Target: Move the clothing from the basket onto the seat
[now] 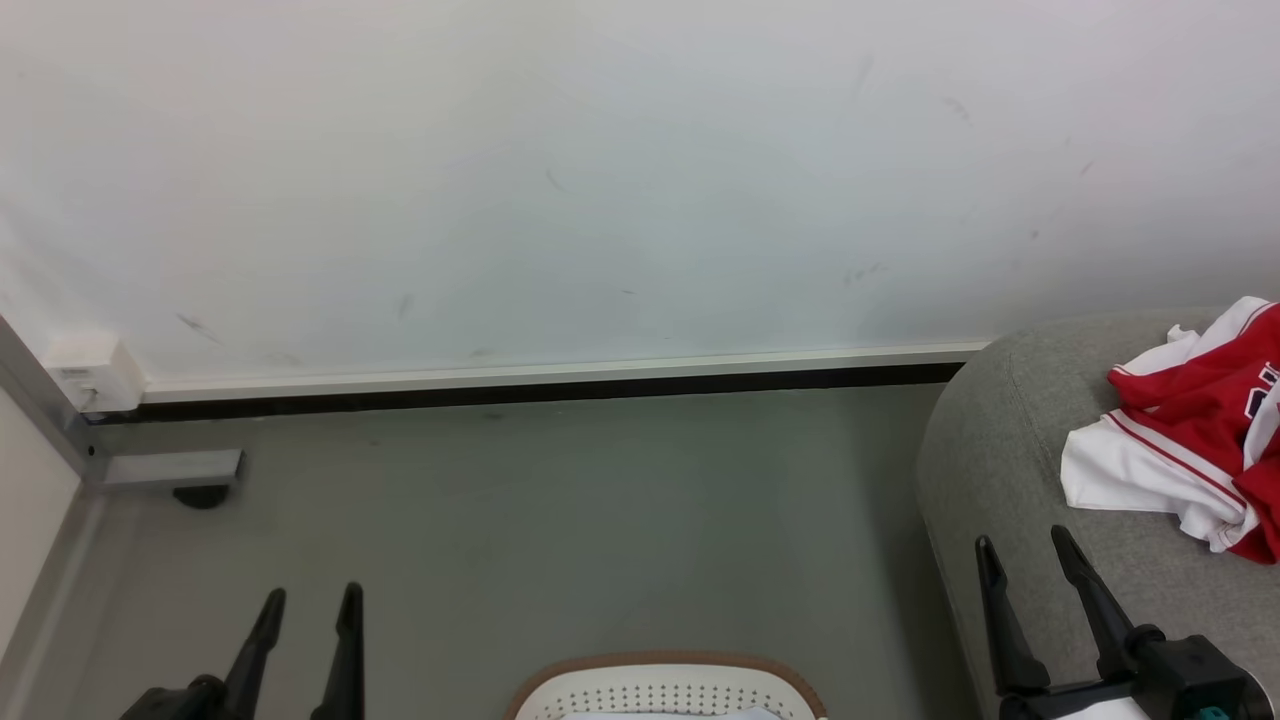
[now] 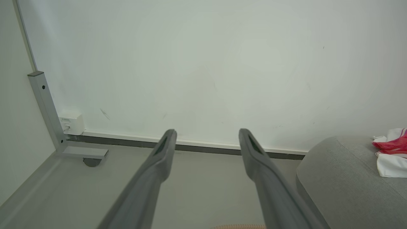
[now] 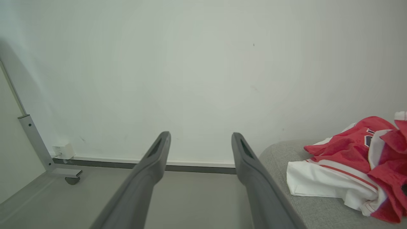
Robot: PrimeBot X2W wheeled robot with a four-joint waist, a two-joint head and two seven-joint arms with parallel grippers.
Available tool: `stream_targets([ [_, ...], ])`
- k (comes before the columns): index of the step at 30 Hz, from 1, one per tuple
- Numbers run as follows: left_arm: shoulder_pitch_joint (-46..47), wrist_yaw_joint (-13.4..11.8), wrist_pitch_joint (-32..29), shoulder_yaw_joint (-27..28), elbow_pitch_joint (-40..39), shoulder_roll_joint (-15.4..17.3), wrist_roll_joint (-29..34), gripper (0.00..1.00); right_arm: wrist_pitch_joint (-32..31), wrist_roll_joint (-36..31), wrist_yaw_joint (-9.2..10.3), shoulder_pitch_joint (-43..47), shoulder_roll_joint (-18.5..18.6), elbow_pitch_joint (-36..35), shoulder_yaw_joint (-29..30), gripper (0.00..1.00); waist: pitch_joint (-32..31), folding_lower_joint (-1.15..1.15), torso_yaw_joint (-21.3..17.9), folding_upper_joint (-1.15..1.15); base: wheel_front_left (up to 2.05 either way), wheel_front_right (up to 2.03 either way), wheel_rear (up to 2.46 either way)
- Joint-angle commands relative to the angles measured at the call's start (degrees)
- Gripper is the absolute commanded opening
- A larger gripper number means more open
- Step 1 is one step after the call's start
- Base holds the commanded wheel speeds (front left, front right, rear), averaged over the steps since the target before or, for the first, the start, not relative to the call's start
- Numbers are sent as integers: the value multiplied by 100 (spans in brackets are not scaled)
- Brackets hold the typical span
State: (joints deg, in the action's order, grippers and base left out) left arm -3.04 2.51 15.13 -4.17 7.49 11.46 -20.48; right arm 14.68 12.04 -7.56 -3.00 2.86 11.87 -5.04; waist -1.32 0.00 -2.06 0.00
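Red and white clothing lies crumpled on the grey seat at the right; it also shows as the clothing on the seat and the clothing on the seat. The far rim of the white perforated basket with its brown edge peeks in at the bottom centre, with something pale inside it. My left gripper is open over the floor, left of the basket. My right gripper is open above the seat's front edge, left of the clothing. Both hold nothing.
A white wall with a dark skirting strip runs across behind the grey floor. A metal frame leg with a caster and a small white wall box stand at the left.
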Motion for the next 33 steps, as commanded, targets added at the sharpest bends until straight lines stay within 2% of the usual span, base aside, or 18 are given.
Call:
stream_targets([
  [1,5,27,1,42,30,-24,117,100,22,21,15,-58,-3,22,-4,100,0,0,7,0,0,0,0],
  [21,56,365,1,444,242,-340,378,100,47,79,15,-136,-3,123,-150,100,1,0,2,0,0,0,0],
  [22,28,351,-4,409,249,-351,304,0,27,71,0,-53,-1,117,-169,0,1,0,4,0,0,0,0],
  [25,6,352,-44,398,391,-398,214,0,13,162,0,46,-2,201,-183,0,1,0,5,0,0,0,0],
  [33,138,369,-298,493,440,-447,-606,0,-183,1100,1,-4,48,199,-86,0,9,0,19,0,0,0,0],
])
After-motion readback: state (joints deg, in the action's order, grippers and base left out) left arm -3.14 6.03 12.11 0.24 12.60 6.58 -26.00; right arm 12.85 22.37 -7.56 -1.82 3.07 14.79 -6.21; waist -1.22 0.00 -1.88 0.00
